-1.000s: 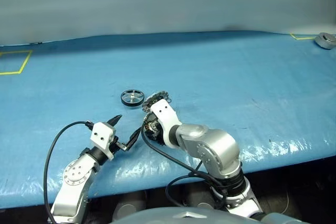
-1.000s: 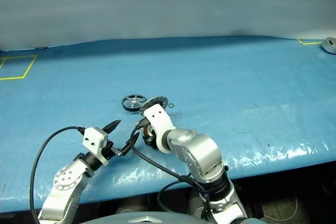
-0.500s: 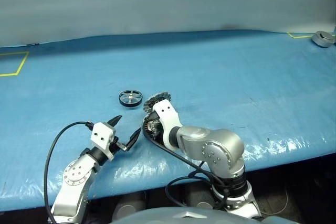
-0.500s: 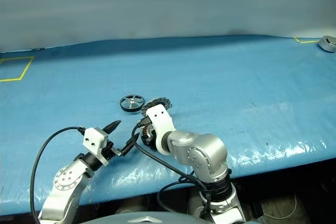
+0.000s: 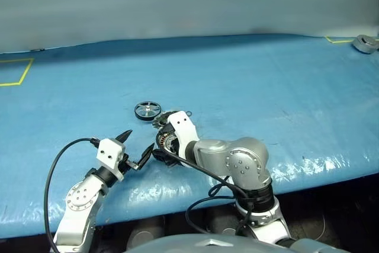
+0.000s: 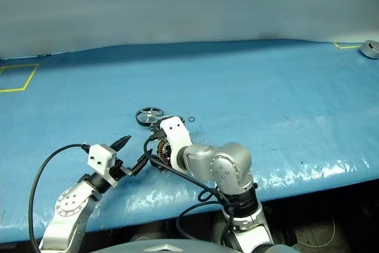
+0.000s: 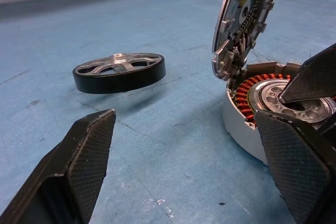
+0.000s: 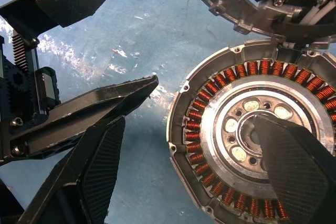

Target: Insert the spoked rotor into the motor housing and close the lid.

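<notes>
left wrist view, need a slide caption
Spoked rotor lies beside the open motor housing, its lid raised.

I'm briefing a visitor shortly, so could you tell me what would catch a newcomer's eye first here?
The opened motor housing, its ring of copper windings bared, near the blue table's front edge, with its lid standing upright at its rim. The right gripper is over it, one finger above the hub. The spoked rotor lies just beyond.

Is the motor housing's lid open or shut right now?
Open: the lid stands upright on edge above the motor housing, exposing copper windings.
</notes>
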### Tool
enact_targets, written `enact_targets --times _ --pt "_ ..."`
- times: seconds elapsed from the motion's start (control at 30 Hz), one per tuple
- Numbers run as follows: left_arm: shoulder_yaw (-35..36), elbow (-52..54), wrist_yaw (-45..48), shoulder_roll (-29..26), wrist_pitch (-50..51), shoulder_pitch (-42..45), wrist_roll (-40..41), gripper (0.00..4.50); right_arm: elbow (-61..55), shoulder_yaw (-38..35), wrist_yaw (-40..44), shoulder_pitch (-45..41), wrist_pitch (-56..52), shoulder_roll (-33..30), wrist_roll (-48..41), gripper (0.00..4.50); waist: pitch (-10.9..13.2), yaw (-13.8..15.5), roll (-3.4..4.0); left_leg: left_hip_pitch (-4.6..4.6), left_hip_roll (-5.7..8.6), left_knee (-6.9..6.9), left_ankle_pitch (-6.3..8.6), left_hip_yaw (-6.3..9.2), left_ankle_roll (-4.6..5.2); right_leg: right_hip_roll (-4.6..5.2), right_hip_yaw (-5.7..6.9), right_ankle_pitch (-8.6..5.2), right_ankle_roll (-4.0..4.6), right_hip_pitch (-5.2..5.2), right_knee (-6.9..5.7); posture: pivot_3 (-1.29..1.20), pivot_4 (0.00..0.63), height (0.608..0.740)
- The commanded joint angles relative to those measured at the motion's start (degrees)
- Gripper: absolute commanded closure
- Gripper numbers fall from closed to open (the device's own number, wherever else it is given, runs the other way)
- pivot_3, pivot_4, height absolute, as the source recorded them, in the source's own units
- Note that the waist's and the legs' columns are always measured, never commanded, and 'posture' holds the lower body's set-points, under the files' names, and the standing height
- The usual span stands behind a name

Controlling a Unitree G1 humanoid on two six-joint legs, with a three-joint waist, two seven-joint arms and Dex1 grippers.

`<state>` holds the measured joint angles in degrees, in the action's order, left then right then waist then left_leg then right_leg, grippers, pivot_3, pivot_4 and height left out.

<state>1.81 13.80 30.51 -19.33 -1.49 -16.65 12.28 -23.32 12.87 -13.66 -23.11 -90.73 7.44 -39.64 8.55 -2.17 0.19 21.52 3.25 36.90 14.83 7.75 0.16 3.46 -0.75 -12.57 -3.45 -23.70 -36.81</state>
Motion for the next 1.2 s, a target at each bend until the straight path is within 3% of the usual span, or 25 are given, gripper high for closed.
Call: enact_targets --times 0.03,0.3,0.43,0.5,0.6,0.67,0.77,0.93,1.2 --pt "0.77 1.21 0.35 -0.45 -1.02 0.16 0.6 0.0 1.47 -1.44 -2.73 0.0 -1.77 1.71 -3.24 0.34 0.01 0.0 0.02 0.01 -0.02 0.0 0.0 0.0 0.0 -0.01 0.01 0.0 0.0 -0.01 -0.01 0.0 0.15 0.74" --pt "0.65 1.38 1.56 -1.04 -0.77 0.32 1.41 0.0 -3.62 -9.35 -11.55 -1.72 -1.77 0.3 -18.89 0.34 0.1 0.02 0.09 0.21 0.05 -0.04 0.0 -0.01 0.01 0.02 -0.02 0.01 0.03 -0.01 0.01 0.0 0.15 0.74" --pt "0.68 1.59 2.56 -1.58 -0.33 0.29 1.94 0.0 -7.25 -13.24 -11.67 -1.4 -1.77 -7.44 -28.24 0.34 0.22 0.05 0.18 0.27 0.06 -0.06 0.02 -0.02 0.05 0.03 -0.02 0.02 0.06 0.02 0.05 0.0 0.15 0.74" --pt "0.43 1.84 3.22 -1.99 0.17 0.12 2.36 0.0 -11.53 -14.75 -6.76 -0.19 -0.61 -13.12 -28.23 0.34 0.27 0.04 0.24 0.29 0.07 -0.06 0.03 -0.05 0.07 0.03 -0.02 -0.02 -0.01 0.04 0.06 0.0 0.15 0.74" --pt "-0.03 2.24 4.15 -2.46 0.73 -0.2 2.72 0.0 -17.55 -11.4 2.12 2.52 4.21 -24.56 -23.89 0.34 0.36 0.07 0.32 0.32 0.06 -0.07 0.06 -0.07 0.12 0.03 0.0 -0.1 -0.07 0.03 0.07 0.0 0.15 0.74" --pt "-0.18 2.4 4.68 -2.55 0.71 -0.29 2.86 0.0 -19.18 -5.36 8.67 5.67 13.88 -33.36 -14.64 0.34 0.38 0.02 0.3 0.34 0.08 -0.06 0.1 -0.14 0.19 0.05 -0.01 -0.19 -0.17 0.04 0.07 0.0 0.15 0.74" --pt "-0.4 2.58 5.78 -2.52 0.23 -0.26 3.61 0.0 -15.17 0.43 16.04 10.37 28.32 -39.26 -2.94 0.34 0.45 -0.02 0.18 0.33 0.06 -0.06 0.11 -0.18 0.2 0.05 -0.02 -0.23 -0.2 0.03 0.09 0.0 0.15 0.74" --pt "-0.85 3.65 7.09 -3.03 1.29 -0.49 4.5 0.0 -1.2 5.21 19.39 11.31 46.32 -36.21 12.58 0.34 0.67 0.14 -0.11 0.32 0.05 0.08 0.11 -0.26 0.19 0.06 -0.12 -0.17 -0.28 0.06 0.04 0.0 0.15 0.74" --pt "-0.77 4.05 7.91 -3.57 2.2 -1.11 5.66 0.0 16.8 5.64 23.79 5.79 58.26 -25.13 21.87 0.34 0.79 0.52 -0.23 0.32 0.06 0.05 0.12 -0.25 0.19 0.05 -0.17 0.02 0.04 0.03 0.04 0.0 0.15 0.74"
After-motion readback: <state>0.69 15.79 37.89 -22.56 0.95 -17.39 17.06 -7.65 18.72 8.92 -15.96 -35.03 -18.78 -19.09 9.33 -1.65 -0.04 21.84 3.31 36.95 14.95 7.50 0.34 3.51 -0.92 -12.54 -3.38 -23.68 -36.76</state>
